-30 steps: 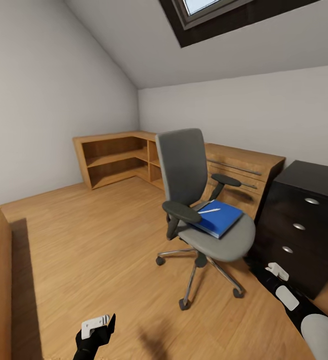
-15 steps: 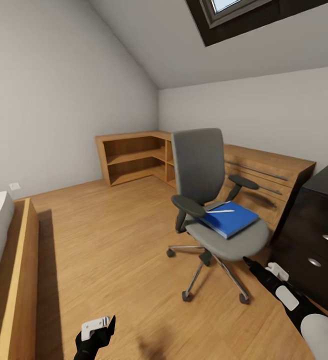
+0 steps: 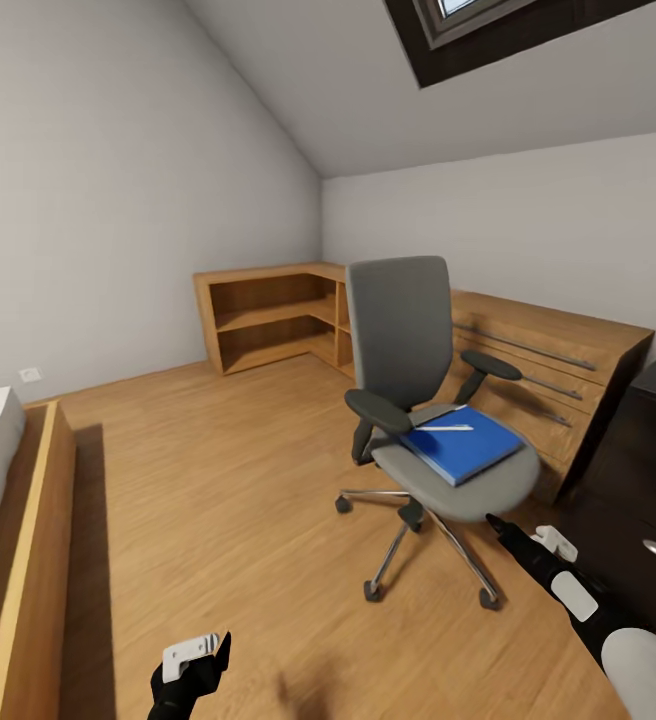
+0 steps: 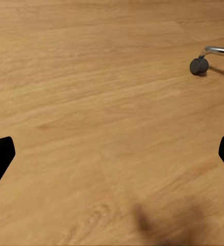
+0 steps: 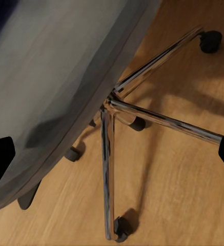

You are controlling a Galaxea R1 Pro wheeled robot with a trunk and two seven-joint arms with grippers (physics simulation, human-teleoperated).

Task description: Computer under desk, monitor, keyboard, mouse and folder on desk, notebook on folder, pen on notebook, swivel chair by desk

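Observation:
The grey swivel chair (image 3: 400, 330) stands mid-room on the wood floor. The blue folder (image 3: 471, 447) lies on its seat, with the whitish pen (image 3: 444, 428) resting on top. A thin grey strip shows at the folder's far edge; I cannot tell if it is the notebook. The desk's black drawers (image 3: 648, 470) are at the right edge. My right gripper (image 3: 498, 524) reaches low beside the seat's front; in the right wrist view it (image 5: 114, 159) is open at the seat's edge, facing the chrome base (image 5: 107, 169). My left gripper (image 4: 112, 154) hangs open over bare floor.
Low wooden shelving (image 3: 268, 318) fills the far corner, and a wooden drawer unit (image 3: 548, 365) runs behind the chair. A wooden bed frame (image 3: 28, 540) lines the left side. One chair caster (image 4: 198, 65) sits ahead of the left gripper.
The whole view has swung, so the chair and drawers sit further right and the bed has come into view. My right arm has kept its pose.

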